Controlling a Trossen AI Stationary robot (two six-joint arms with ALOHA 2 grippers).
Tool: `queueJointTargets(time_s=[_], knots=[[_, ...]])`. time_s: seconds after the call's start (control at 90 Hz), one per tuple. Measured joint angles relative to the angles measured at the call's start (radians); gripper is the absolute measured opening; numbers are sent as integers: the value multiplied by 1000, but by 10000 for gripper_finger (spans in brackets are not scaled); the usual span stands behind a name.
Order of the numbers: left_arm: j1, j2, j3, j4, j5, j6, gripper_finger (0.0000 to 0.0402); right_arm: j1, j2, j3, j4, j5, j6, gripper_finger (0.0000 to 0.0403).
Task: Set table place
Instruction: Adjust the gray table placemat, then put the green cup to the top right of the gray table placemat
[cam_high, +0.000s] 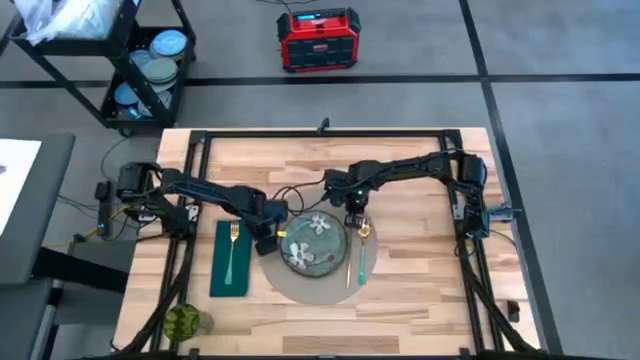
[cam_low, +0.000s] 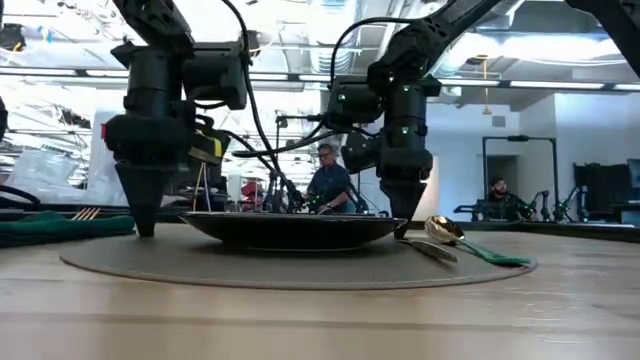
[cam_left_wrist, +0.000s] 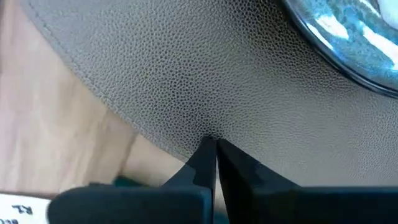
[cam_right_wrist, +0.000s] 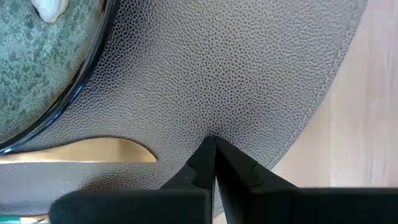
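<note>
I see both jaws closed, left gripper (cam_high: 266, 243) and right gripper (cam_high: 354, 226) tips pressed on the round grey-taupe placemat (cam_high: 300, 283) edges flanking the dark floral plate (cam_high: 314, 243) on the light-wood desk (cam_high: 420, 270).

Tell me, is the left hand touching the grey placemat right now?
Touching. In the left wrist view the shut tips of the left hand press onto the placemat near its edge, and the low view shows no gap under that hand.

round pebbled grey-taupe placemat (cam_high: 372, 262), centre | dark green plate with pale floral pattern (cam_high: 313, 243) | dark green rectangular cloth napkin (cam_high: 229, 277), left | light-wood plank worktop (cam_high: 420, 290) | red-black box (cam_high: 318, 38), top
</note>
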Motion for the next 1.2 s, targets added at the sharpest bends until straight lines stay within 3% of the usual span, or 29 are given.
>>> queueJointTargets(time_s=[0.256, 0.644, 0.922, 1.056, 1.2], knots=[[-10, 1, 1, -97, -3, 4, 0, 11, 0, 1, 59, -20, -2, 0], [-29, -8, 12, -100, -7, -54, 0, 24, 1, 25, 50, -21, 1, 0], [13, -130, 47, -107, -29, -51, 0, 10, -86, 103, -3, -18, -7, 2], [73, -242, 122, -195, 59, -8, 0, -28, -186, 119, -25, -17, -1, 22], [92, -379, 267, -560, 239, 37, 0, -91, -295, 119, -126, -4, 0, 66]])
